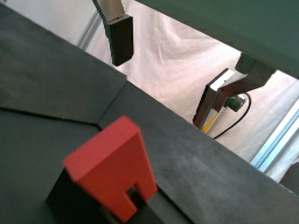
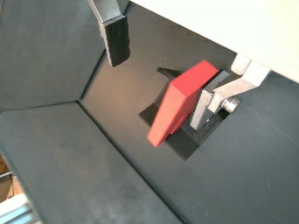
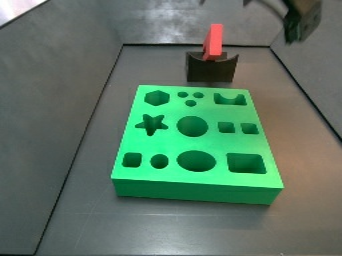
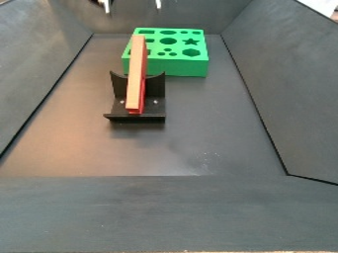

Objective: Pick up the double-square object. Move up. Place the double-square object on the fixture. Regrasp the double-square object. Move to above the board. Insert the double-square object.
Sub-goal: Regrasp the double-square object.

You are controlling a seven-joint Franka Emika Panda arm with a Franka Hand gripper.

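Raised above the table, the hand (image 2: pixel 170 48) holds nothing: in both wrist views its two fingers stand well apart, one dark-padded finger (image 1: pixel 119 41) near the upper middle of the frame and the other finger (image 2: pixel 230 94) at the right edge. In a side view only a dark part of the hand (image 3: pixel 302 18) shows in the upper right corner, and in the other side view just the fingertips (image 4: pixel 102 5) seem to peek in at the top edge, though that is hard to make out.

The double-square object (image 3: pixel 214 40) stands upright in the notch of the fixture (image 3: pixel 210 68), clear of both fingers. In a wrist view the red piece (image 2: pixel 181 102) leans across the middle of the frame with the fixture (image 2: pixel 177 140) under it. In a side view the object (image 4: pixel 134 73) rises from the fixture (image 4: pixel 136 106) in the left middle of the frame.

The board (image 3: pixel 197 143) lies flat on the table (image 3: pixel 80 215), just in front of the fixture and apart from it; the board (image 4: pixel 168 50) appears again near the top of the frame.
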